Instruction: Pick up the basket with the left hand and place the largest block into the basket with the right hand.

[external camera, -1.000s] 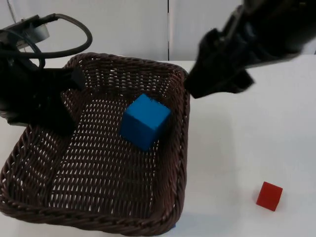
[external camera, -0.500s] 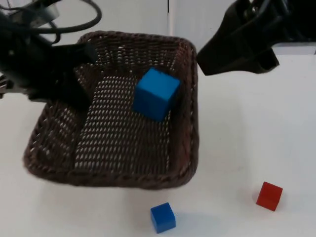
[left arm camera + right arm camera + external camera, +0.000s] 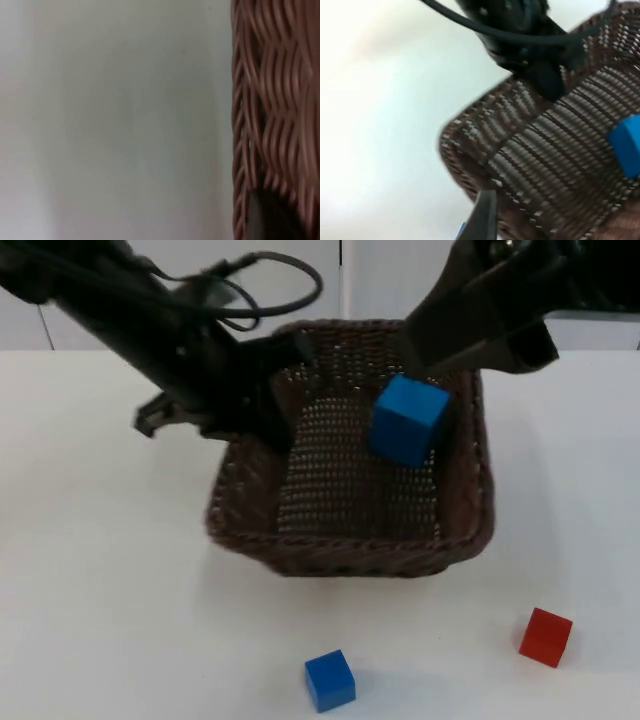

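My left gripper is shut on the left rim of the brown wicker basket and holds it near the table's middle. The left wrist view has that rim close up, with a black fingertip against it. The large blue block lies inside the basket, toward its far right side. My right gripper hangs over the basket's far right corner, apart from the block. The right wrist view looks down into the basket, with the blue block and the left gripper on the rim.
A small blue block lies on the white table in front of the basket. A small red block sits at the front right. The grey partition wall stands behind the table.
The basket, carried by my left gripper, has moved right and toward the back with the large blue block inside. The small blue block has come into view in front. The right arm has barely shifted.
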Controlling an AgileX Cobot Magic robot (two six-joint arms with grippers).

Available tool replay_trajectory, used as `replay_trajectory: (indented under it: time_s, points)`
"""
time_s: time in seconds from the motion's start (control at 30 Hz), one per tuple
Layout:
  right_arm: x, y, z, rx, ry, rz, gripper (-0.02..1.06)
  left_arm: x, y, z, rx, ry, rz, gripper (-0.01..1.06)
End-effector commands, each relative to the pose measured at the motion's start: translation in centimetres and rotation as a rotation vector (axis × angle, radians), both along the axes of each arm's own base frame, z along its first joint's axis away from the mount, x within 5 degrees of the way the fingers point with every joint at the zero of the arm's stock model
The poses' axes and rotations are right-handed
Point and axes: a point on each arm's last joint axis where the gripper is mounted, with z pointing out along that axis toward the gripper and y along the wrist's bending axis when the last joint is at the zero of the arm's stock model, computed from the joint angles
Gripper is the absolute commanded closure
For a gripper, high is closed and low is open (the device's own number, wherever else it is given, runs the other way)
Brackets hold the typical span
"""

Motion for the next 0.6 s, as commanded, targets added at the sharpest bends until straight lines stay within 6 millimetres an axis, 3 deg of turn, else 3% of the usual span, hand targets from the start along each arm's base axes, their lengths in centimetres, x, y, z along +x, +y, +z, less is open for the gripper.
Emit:
replay_trajectory:
  time_s: [0.0, 0.33, 0.57]
  points:
    - [-0.1, 0.0, 0.2, 0.013, -0.006, -0.002, 0.28, 1.3, -0.9, -0.3, -0.074, 0.013, 0.047, 1.05]
    - [-0.1, 0.0, 0.2, 0.017, -0.002, -0.007, 0.28, 3.6, -1.3, -3.7, -0.077, 0.027, 0.139, 1.05]
    - [-0.1, -0.1, 0.1, 0.011, 0.002, -0.006, 0.28, 4.1, -0.9, -3.7, -0.056, -0.018, 0.181, 1.05]
